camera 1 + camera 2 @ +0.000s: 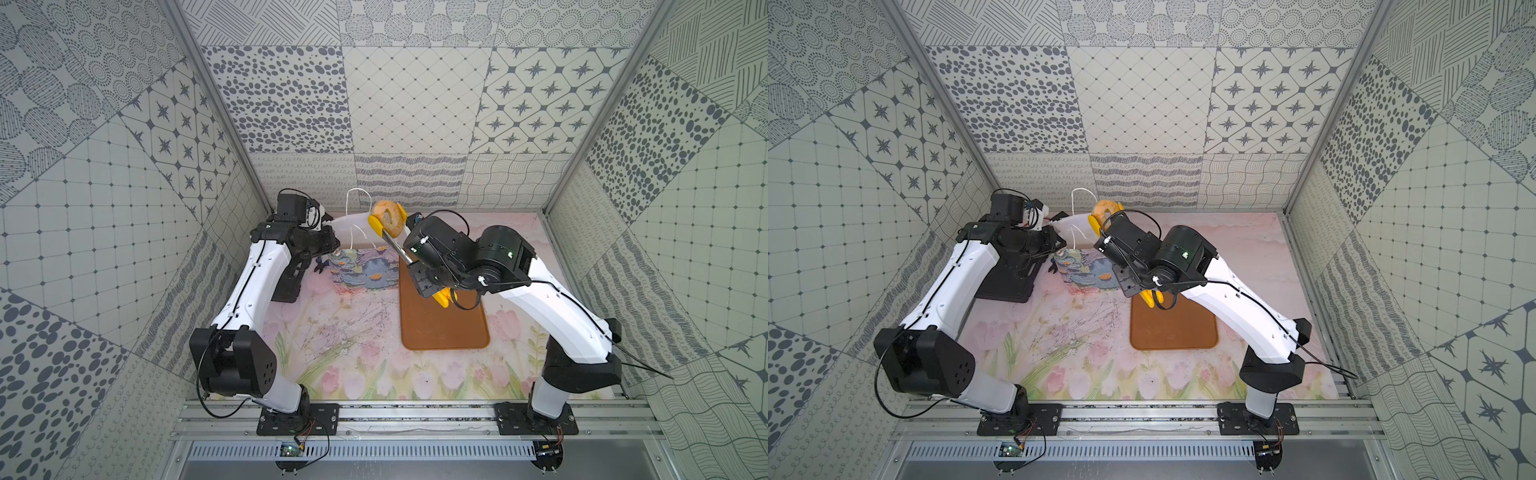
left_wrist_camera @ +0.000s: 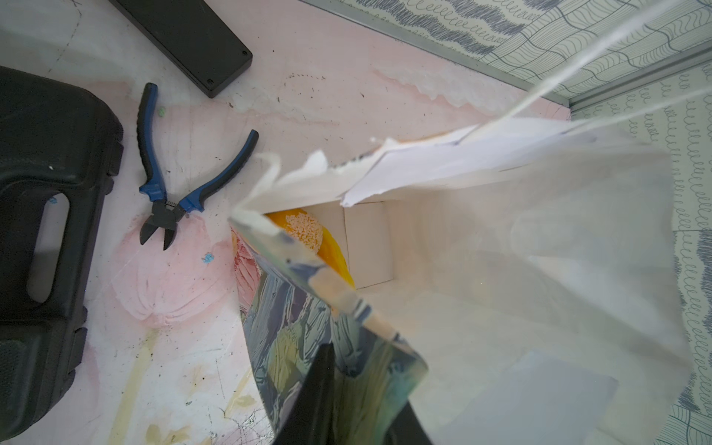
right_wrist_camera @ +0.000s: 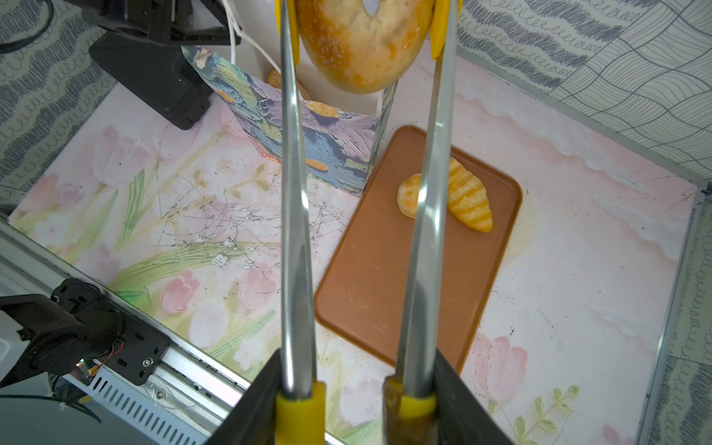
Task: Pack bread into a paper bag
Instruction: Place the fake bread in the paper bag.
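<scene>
Bagel [image 3: 346, 57] in tongs [image 3: 293, 231] the right tool [image 3: 356, 402] clamps wants centring over the paper bag [image 3: 339, 138], whose rim the left tool [image 2: 366, 404] pinches.

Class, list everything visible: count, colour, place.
bagel: one, golden-brown, in tongs above paper bag
tongs: one, steel, yellow-tipped, in right hand
paper bag: one, white, flower-printed, beside tray
bread piece: one visible, orange, inside bag
tray: one, brown, on table
striped loaf: one, golden, on tray
round bun: one, golden-orange, on tray
case: one, black, beside bag
pliers: one, blue-black, near case
left hand: black, gripping bag wall
right hand: black, gripping tongs
</scene>
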